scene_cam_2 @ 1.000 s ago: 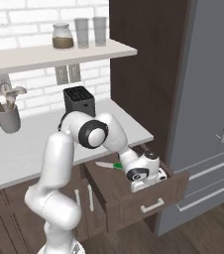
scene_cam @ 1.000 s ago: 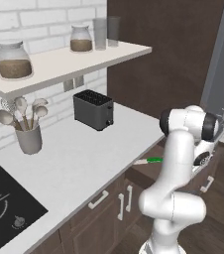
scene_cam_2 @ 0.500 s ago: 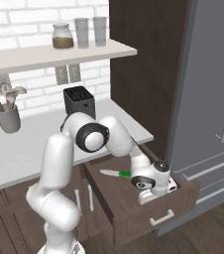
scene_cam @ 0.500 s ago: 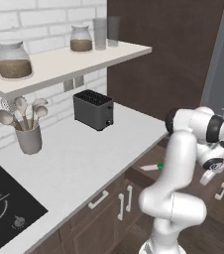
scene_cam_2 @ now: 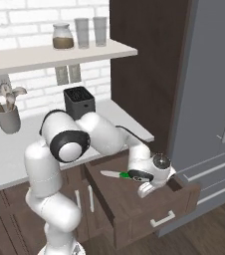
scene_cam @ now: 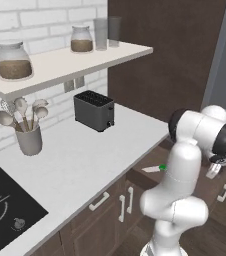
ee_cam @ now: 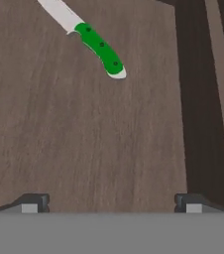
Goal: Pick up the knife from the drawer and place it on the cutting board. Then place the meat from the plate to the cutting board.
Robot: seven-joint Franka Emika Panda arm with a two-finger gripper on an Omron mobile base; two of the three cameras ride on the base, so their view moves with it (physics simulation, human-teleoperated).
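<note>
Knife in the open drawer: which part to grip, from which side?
Grip the green handle of the knife, coming straight down from above. It lies flat on the floor of the drawer, so only a top-down pinch across the handle's narrow width fits; the blade is thin. The gripper looks open, short of it.

The scene is viewed from three cameras. From behind the arm on its left, the desk (scene_cam: 80, 155), the shelf (scene_cam: 75, 62) and the toaster (scene_cam: 93, 110) are looked down on at middle range, with the arm rising at lower right. From behind on its right, the same desk (scene_cam_2: 15, 149), shelf (scene_cam_2: 45, 52) and toaster (scene_cam_2: 78, 102) are seen, with the open drawer (scene_cam_2: 149, 209) in front. Both views share the knife (scene_cam: 155, 169) (scene_cam_2: 118, 174). Close above the drawer floor (ee_cam: 84, 139), the knife (ee_cam: 86, 37) is looked down on along the gripper (ee_cam: 111, 202).
</note>
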